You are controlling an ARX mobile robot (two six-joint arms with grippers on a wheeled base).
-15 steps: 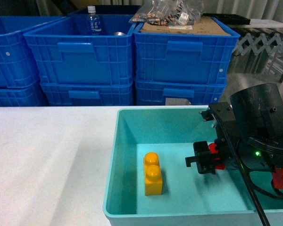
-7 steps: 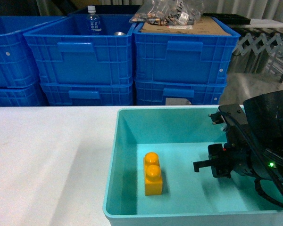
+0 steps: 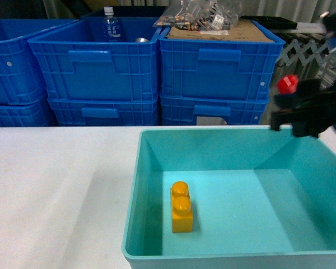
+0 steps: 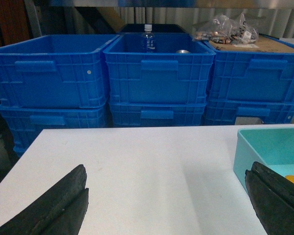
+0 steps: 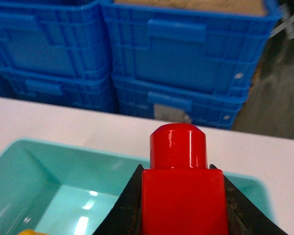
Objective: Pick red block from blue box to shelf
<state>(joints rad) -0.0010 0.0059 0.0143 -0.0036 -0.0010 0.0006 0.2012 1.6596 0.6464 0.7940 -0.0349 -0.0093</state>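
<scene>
Right end effector (image 5: 179, 196) clamped on the small red plastic brick with one round stud (image 5: 179, 181), held up in the air over the far right rim of the wide turquoise plastic tray (image 3: 157, 140). Pick looks done; carry to the shelf and release remain. Steel rack partly in view behind the crates. Yellow-orange two-stud brick (image 3: 181, 206) sits on the tray floor. Left end effector (image 4: 166, 200) spread apart, empty, well above the white worktop (image 4: 137, 166). Dark blue ribbed crates (image 3: 213, 73) stacked behind.
</scene>
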